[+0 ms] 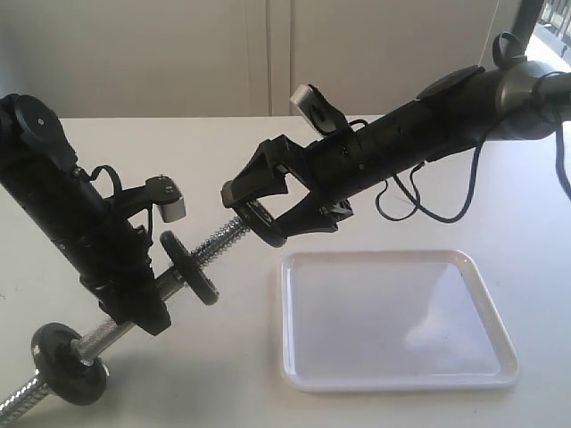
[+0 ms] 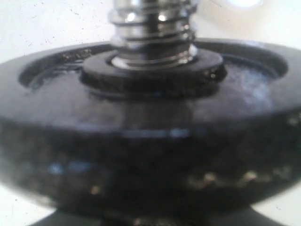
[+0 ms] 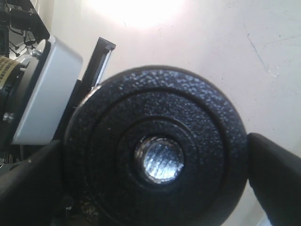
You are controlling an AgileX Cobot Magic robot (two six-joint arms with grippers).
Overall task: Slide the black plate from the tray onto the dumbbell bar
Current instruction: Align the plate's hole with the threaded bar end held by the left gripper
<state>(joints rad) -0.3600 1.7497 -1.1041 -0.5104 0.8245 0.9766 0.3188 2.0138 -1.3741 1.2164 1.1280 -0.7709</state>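
My left gripper [image 1: 144, 301] is shut on the middle of the chrome dumbbell bar [image 1: 220, 238], which slants up off the table towards the right. One black disc [image 1: 190, 267] sits on the bar just above that grip, and it fills the left wrist view [image 2: 141, 155], hiding the jaws there. Another disc [image 1: 70, 362] is on the bar's low end. My right gripper [image 1: 256, 212] is closing on the black plate [image 1: 269, 234] at the bar's threaded tip. In the right wrist view the bar's end [image 3: 159, 160] shows inside the plate's [image 3: 188, 113] central hole, with fingers [image 3: 275, 174] on both edges.
The white tray [image 1: 294, 357] lies on the table to the right of the bar, with nothing in it. Loose black cables [image 1: 428, 209] hang from my right arm above the tray's far side.
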